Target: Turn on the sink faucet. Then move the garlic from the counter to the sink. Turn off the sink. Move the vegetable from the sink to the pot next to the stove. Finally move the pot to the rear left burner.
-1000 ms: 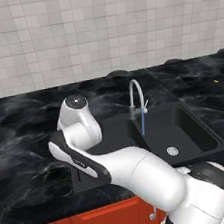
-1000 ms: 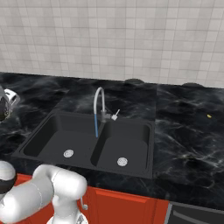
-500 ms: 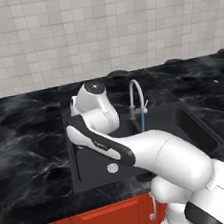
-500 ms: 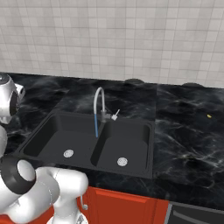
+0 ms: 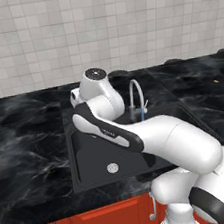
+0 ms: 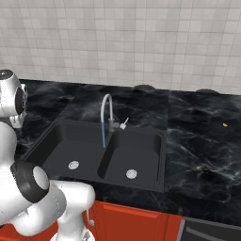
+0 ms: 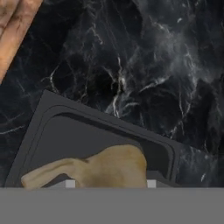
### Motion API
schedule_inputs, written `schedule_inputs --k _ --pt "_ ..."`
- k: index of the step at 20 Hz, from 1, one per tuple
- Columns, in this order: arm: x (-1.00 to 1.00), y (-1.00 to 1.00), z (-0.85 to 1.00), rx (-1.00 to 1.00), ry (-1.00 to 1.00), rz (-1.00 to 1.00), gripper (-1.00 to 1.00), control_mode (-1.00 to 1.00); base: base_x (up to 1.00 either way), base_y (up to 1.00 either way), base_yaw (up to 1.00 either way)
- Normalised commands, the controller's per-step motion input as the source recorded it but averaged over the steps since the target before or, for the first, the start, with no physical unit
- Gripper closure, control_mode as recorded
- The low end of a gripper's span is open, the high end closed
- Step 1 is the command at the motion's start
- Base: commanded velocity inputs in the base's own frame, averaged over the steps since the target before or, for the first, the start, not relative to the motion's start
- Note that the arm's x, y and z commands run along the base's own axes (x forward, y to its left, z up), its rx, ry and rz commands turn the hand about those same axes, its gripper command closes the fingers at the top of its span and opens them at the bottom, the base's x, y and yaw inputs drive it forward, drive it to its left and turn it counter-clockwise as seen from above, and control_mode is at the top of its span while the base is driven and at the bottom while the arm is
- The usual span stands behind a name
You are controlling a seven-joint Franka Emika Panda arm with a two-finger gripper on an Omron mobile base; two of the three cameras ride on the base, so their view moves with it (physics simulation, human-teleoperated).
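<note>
Moved: arm has swung up over the sink | claw pinching the garlic above a basin corner | advice: carry it farther inward, lower, then release | beyond: sink faucet running.

Left base view looks forward and down from behind the arm's left; right base view does the same from its right. Both take in the sink and sink faucet. Hand view hangs close over the counter, catching a sink corner.
</note>
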Motion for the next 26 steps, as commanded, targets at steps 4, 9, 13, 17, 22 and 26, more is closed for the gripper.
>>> schedule_inputs --k 4,9,13,17,22,26 --pt "0.01 -0.35 0.05 -0.21 -0.08 0.27 1.00 -1.00 0.00 0.00 0.00" --pt "0.00 -0.50 -0.07 -0.16 -0.03 0.27 1.00 -1.00 0.00 0.00 0.00" --pt "0.06 -0.56 -0.31 -0.10 0.01 0.30 1.00 -1.00 0.00 0.00 0.00" --pt "0.19 -0.48 -0.40 -0.10 0.04 0.31 1.00 -1.00 0.00 0.00 0.00" --pt "0.38 -0.29 -0.49 -0.13 0.09 0.33 1.00 -1.00 0.00 0.00 0.00" --pt "0.43 -0.13 -0.50 -0.18 0.11 0.31 1.00 -1.00 0.00 0.00 0.00"
